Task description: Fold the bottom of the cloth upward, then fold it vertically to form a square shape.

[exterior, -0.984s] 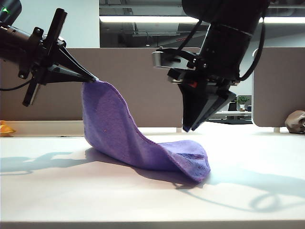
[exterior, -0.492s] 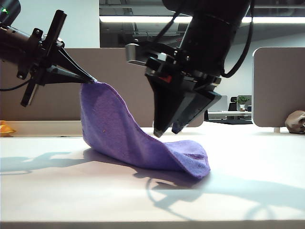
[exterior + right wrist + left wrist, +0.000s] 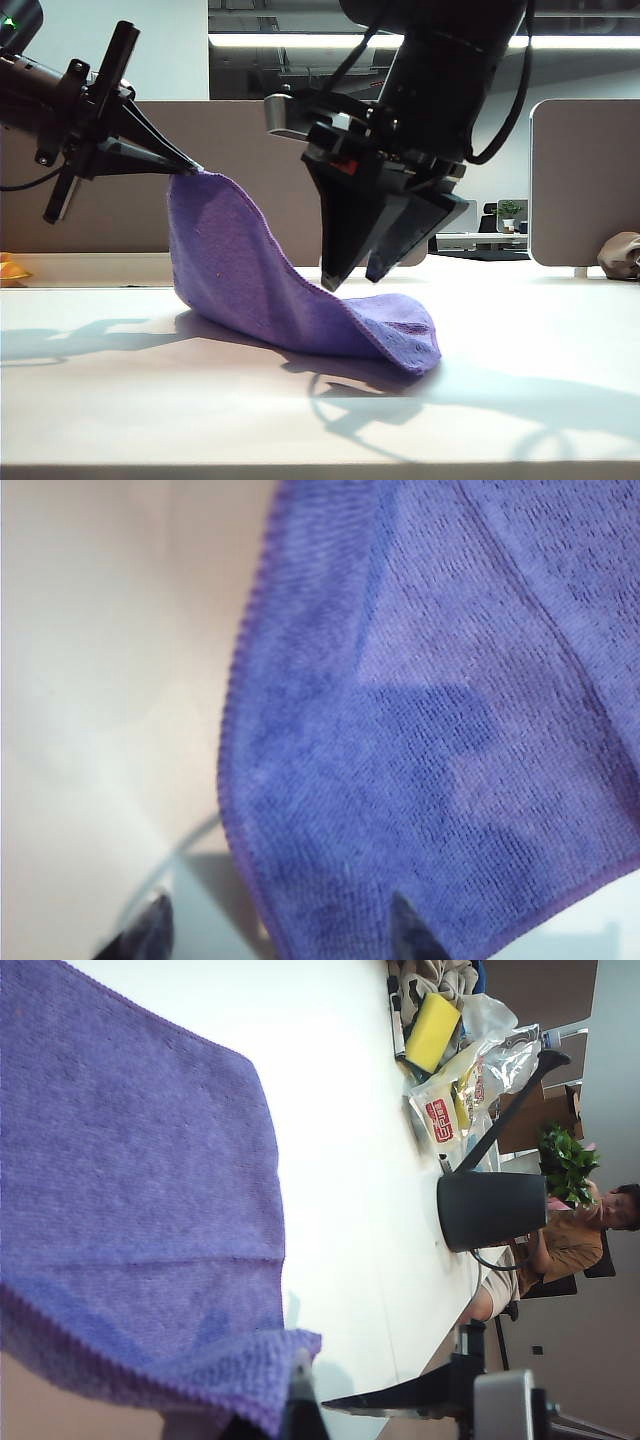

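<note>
— Where's the cloth [image 3: 262, 278] right now?

— Half up, half down. In the exterior view one corner is hoisted to the upper left of the frame, and the purple fabric slopes from there down toward the middle, where the rest lies bunched on the white table [image 3: 120, 400].

— Who's holding it up?

— The left gripper [image 3: 196, 166], at the upper left of that frame. Its fingers are pinched together on the raised corner of the cloth. In the left wrist view the purple edge [image 3: 150, 1260] drapes right over the fingertips at the lower edge of the frame.

— And the other arm?

— The right gripper [image 3: 352, 277] hangs in the centre of the exterior view, pointing down, with its two dark fingers spread apart and nothing between them. Their tips sit just above the sloping part of the cloth; I can't tell whether the nearer one touches it.

— What does its own camera show?

— The right wrist view is filled with fuzzy purple cloth [image 3: 440, 730], its stitched edge running down the frame, pale table [image 3: 100, 680] to the left, and two dark fingertips [image 3: 405, 920] at the bottom, set wide apart.
</note>
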